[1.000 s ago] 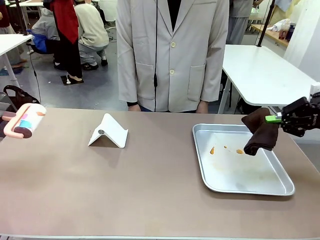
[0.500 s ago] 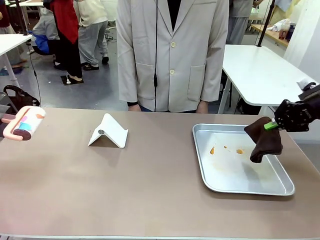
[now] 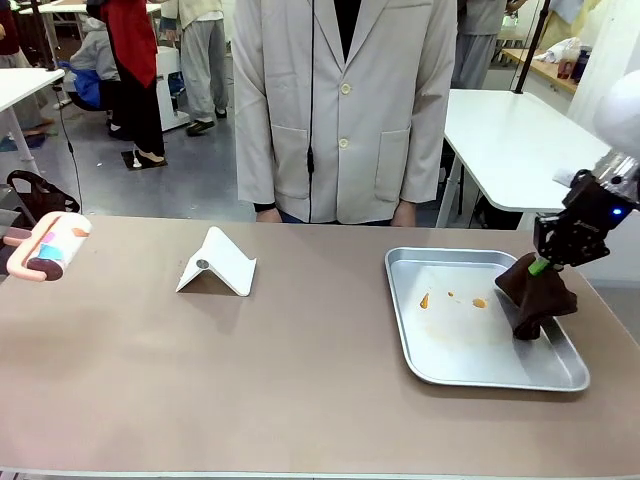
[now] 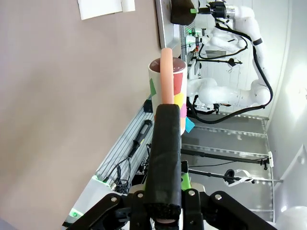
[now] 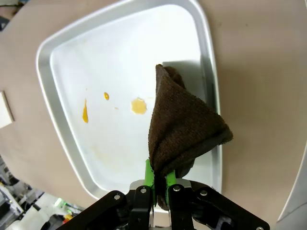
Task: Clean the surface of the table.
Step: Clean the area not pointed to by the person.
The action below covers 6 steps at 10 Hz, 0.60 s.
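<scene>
My bench [image 3: 300,400] is plain matte taupe-brown. The tray [image 3: 460,345] is shiny silver, flecked with orange-yellow spots [image 3: 480,302]. The cloth [image 3: 542,300] is dark brown, and my right tool [image 3: 540,267] is black with green pads. The lint roller [image 3: 50,245] has a pink handle and a white roll patched red, yellow, green and blue. The stand [image 3: 220,265] is white.

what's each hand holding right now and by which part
The right hand pinches the brown cloth by a bunched top edge; the left hand grips the lint roller by its black handle.
</scene>
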Each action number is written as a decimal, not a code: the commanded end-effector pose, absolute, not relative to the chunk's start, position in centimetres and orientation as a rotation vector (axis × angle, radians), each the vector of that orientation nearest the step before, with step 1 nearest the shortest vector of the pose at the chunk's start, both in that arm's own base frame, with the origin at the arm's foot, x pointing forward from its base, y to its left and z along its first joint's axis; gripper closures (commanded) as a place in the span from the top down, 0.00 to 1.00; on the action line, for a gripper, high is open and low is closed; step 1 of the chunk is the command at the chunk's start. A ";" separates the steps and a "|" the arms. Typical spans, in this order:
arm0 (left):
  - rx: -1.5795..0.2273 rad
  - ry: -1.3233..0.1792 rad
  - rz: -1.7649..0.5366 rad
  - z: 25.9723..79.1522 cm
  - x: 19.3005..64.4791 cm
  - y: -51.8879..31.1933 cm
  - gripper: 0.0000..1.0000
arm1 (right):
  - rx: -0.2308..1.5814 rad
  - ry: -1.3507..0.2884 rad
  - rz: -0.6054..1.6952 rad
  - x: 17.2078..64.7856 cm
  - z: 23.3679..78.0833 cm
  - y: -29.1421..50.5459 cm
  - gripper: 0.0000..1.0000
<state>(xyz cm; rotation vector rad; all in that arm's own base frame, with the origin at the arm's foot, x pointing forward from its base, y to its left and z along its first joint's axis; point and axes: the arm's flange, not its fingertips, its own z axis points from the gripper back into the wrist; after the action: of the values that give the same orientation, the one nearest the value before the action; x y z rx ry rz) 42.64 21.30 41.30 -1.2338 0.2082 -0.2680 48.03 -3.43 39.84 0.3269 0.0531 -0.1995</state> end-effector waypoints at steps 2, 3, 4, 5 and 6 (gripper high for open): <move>-1.248 0.194 -0.274 41.8 42.7 21.3 0.22 | 0.357 0.093 -0.209 51.0 38.7 -1.3 0.10; -1.248 0.194 -0.274 41.8 42.7 21.3 0.22 | 0.400 0.099 -0.209 52.3 37.1 0.5 0.10; -1.248 0.194 -0.274 41.8 42.7 21.3 0.22 | 0.397 0.124 -0.194 53.1 35.4 2.2 0.10; -1.248 0.194 -0.274 41.8 42.7 21.3 0.22 | 0.405 0.145 -0.166 53.6 34.1 3.8 0.10; -1.248 0.194 -0.274 41.8 42.7 21.3 0.22 | 0.413 0.162 -0.143 53.9 33.0 5.2 0.10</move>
<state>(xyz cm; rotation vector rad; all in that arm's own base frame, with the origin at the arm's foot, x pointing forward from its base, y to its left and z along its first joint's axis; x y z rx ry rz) 42.75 21.34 41.36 -1.2321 0.2073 -0.2692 52.73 4.46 33.02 0.3997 0.1695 -0.1421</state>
